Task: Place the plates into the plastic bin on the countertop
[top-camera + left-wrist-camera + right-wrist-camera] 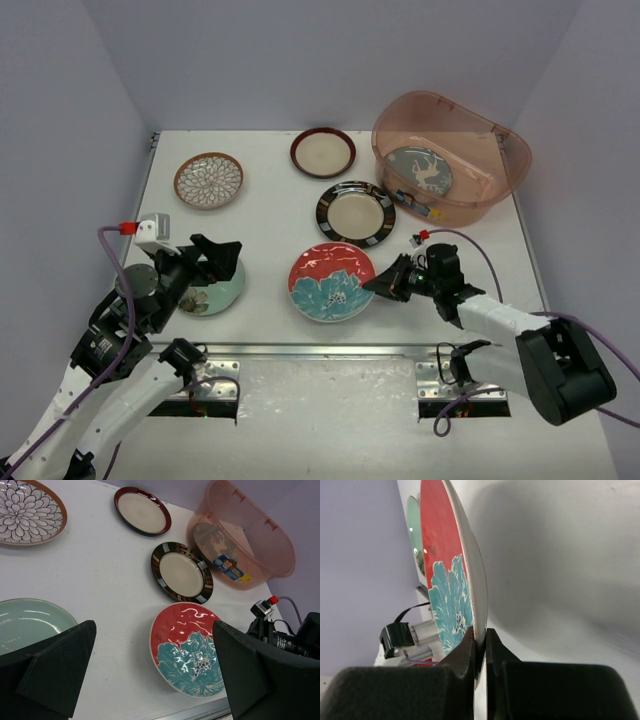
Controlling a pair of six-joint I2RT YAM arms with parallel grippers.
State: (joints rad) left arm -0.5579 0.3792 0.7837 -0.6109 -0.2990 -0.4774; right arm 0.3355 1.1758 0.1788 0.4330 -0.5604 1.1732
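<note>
My right gripper point(378, 285) is shut on the right rim of the red-blue flower plate point(331, 283), which hangs tilted just above the countertop point(270, 215); the rim sits pinched between my fingertips point(470, 642). The plastic bin point(450, 155) stands at the back right with the grey deer plate point(420, 170) inside. On the countertop lie the black-striped cream plate point(355, 213), the dark-red rimmed cream plate point(322, 152), the brown-white floral plate point(208, 180) and the mint green plate point(215, 290). My left gripper point(222, 262) is open above the mint plate's edge.
The purple walls close in the table on left, back and right. A metal rail point(330, 350) runs along the near edge. The bin's label point(229, 566) faces the striped plate.
</note>
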